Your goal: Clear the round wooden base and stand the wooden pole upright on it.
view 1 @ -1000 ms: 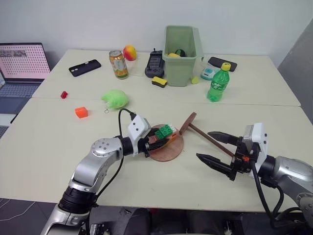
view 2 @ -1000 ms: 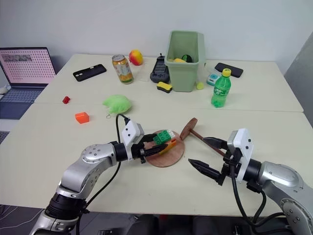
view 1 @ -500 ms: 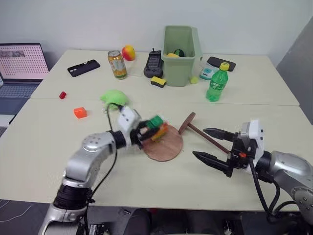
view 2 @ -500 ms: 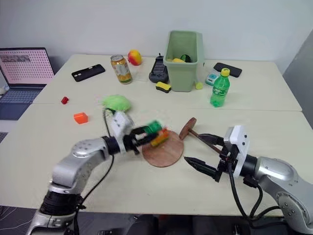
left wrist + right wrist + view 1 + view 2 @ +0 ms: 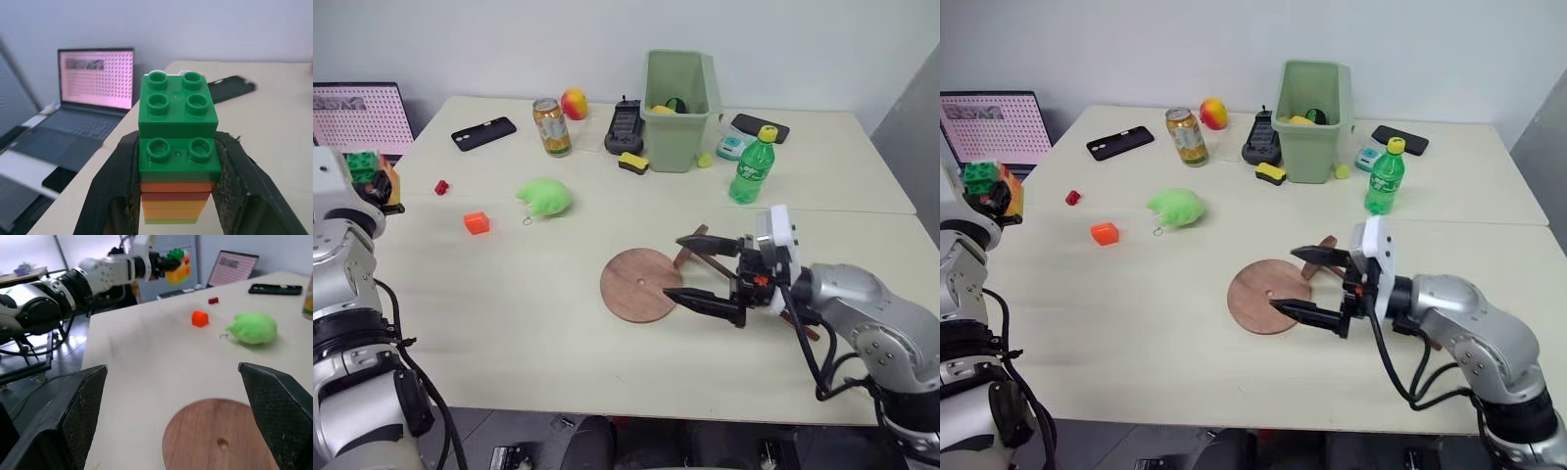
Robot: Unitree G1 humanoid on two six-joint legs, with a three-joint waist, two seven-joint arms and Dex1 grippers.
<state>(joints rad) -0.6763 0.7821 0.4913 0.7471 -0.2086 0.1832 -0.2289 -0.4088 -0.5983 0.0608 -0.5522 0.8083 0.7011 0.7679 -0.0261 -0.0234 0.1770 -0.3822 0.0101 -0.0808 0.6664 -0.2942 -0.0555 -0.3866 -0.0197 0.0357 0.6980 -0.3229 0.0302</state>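
Beside the bare round wooden base [image 5: 640, 284], right jaws gape; left jaws clamp toy bricks [image 5: 177, 147].

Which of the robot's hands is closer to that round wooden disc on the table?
The right. The right gripper, jaws open, hovers at the round wooden base's edge. The left gripper is far off over the table's left end, clamped on a stack of toy bricks.

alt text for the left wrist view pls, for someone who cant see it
The left gripper is shut on a stack of toy bricks, green on top with orange and yellow layers beneath, clamped between two black fingers. Behind it sit an open laptop with a pink screen and a pale table with a dark phone.
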